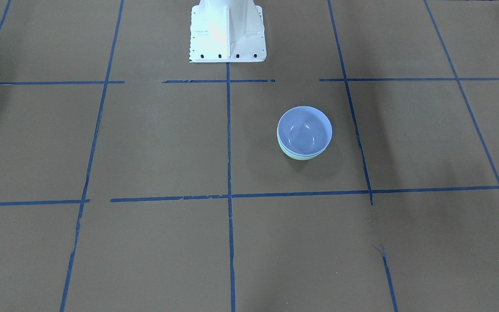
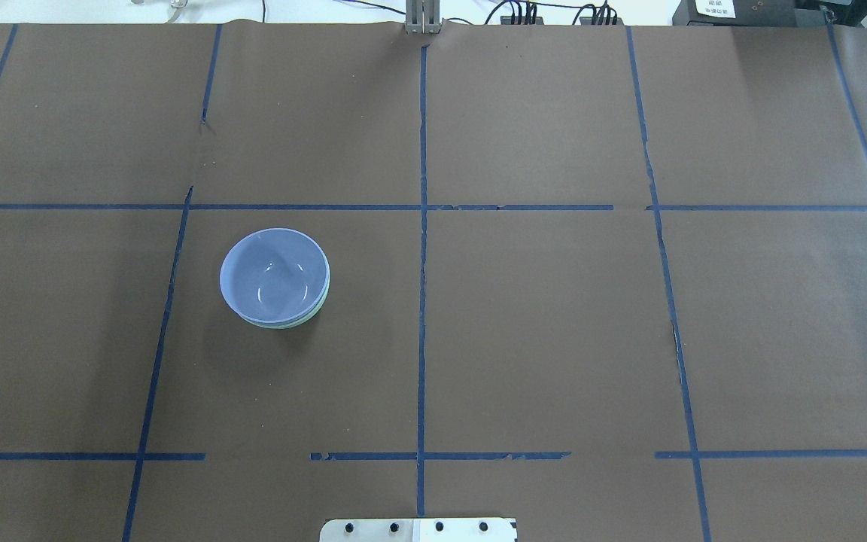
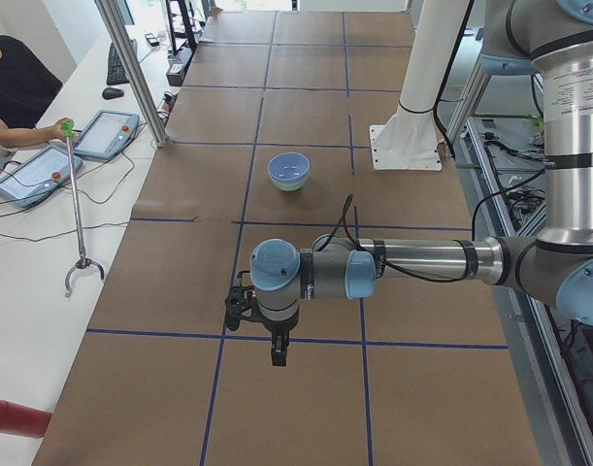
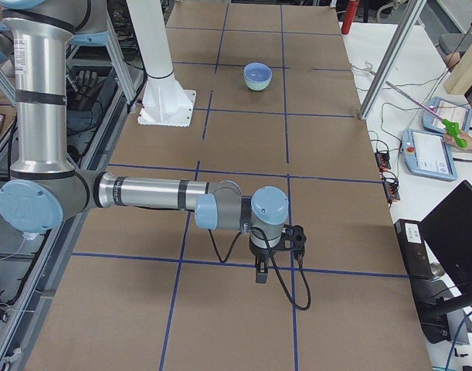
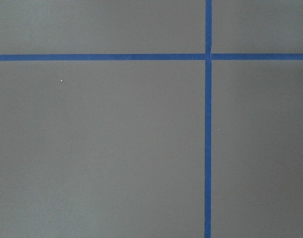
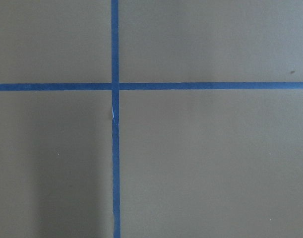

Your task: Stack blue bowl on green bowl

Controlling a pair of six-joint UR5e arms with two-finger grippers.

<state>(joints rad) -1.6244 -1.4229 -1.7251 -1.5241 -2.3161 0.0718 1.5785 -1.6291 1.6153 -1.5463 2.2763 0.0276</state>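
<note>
Two bowls stand as one stack on the table [image 1: 145, 143], on the robot's left half; the blue bowl [image 1: 304, 130] sits nested upright in the green bowl [image 1: 302, 157], of which only a thin crescent of rim shows, so the task looks done to me. Both arms hang over bare table well apart from the stack; I cannot tell whether the left gripper [image 3: 278, 351] or the right gripper [image 4: 260, 275] is wide or narrow; the stack lies toward the table's middle from the left gripper, which is the nearer one.
</note>
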